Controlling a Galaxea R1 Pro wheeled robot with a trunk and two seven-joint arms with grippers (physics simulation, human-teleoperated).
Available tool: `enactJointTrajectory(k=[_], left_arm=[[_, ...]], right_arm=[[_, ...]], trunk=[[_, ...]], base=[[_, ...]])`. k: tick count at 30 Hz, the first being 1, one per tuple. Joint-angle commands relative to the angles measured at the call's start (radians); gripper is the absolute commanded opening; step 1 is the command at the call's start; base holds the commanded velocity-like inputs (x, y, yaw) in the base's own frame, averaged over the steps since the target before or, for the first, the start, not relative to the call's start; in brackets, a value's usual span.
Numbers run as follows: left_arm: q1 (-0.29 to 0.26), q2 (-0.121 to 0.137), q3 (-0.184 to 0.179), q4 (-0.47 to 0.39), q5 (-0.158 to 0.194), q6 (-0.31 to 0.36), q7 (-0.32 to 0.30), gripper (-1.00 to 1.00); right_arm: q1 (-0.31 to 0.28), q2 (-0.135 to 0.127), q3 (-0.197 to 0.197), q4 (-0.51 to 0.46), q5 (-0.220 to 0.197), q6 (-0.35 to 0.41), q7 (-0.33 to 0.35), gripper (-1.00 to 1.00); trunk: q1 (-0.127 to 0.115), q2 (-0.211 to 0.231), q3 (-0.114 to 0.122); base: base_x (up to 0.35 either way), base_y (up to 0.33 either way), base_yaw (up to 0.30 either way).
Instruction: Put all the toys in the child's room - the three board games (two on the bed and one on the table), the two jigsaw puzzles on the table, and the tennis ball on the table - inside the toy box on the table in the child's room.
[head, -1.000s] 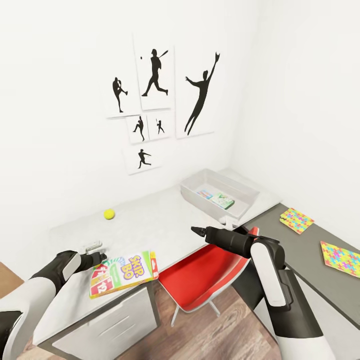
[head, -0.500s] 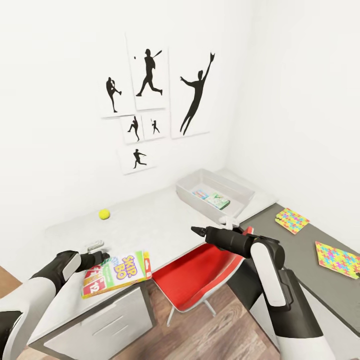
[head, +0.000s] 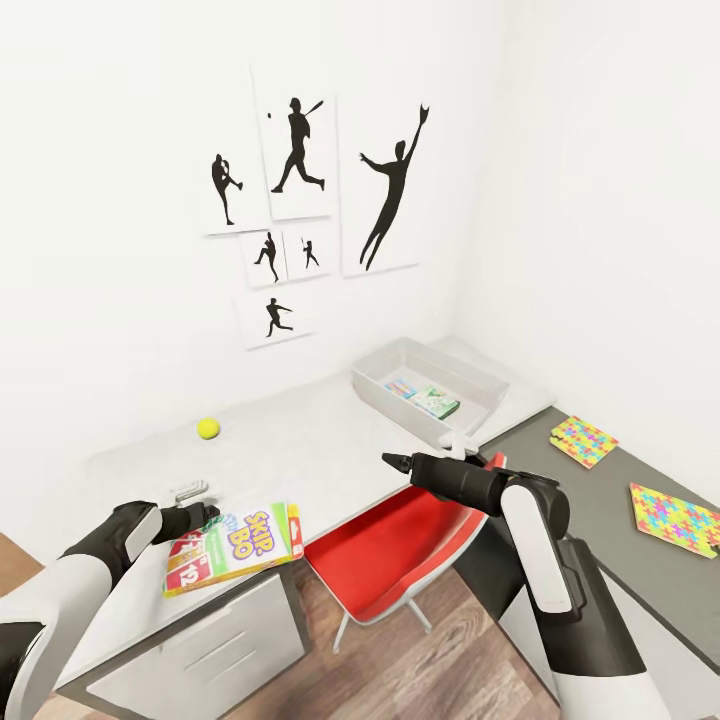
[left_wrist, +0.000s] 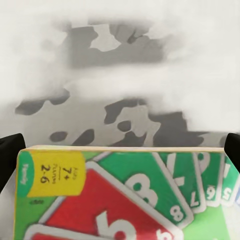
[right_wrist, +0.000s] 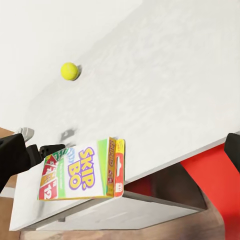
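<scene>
My left gripper (head: 203, 516) is open at the left end of the Skip-Bo board game (head: 235, 548) (right_wrist: 82, 170) (left_wrist: 125, 195), lying on the pale table near its front edge. My right gripper (head: 392, 461) hovers open over the desk's front, apart from everything. The tennis ball (head: 208, 428) (right_wrist: 70, 71) lies near the wall. The toy box (head: 395, 408) stands at the desk's far right with a blue board game (head: 402, 388) and the green-white one (head: 437, 402) inside. Two jigsaw puzzles (head: 584, 441) (head: 675, 518) lie on the dark section.
A red chair (head: 395, 545) is tucked under the desk in front of me, below my right arm. White walls with black sports silhouettes (head: 300, 200) close off the desk's far side and right. The wood floor (head: 400, 660) shows beneath.
The camera shifted between one second and half a second ago, sliding the whole scene left. Since then nothing has moved; the Skip-Bo box stays on the table by my open left gripper.
</scene>
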Motion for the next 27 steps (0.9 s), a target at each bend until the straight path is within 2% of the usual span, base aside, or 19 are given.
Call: enactJointTrajectory(k=[1,27], left_arm=[[-0.001,0.001,-0.002,-0.001,0.003,0.005,-0.002,1.00],[-0.001,0.001,-0.002,-0.001,0.002,0.005,-0.002,1.00]], right_arm=[[-0.001,0.001,-0.001,-0.001,0.005,0.004,0.004,1.00],[-0.001,0.001,-0.001,-0.001,0.005,0.004,0.005,1.00]], trunk=[[0.001,-0.002,-0.002],[0.001,-0.002,-0.012]], base=[[0.000,0.000,0.000],[-0.006,0.000,0.000]])
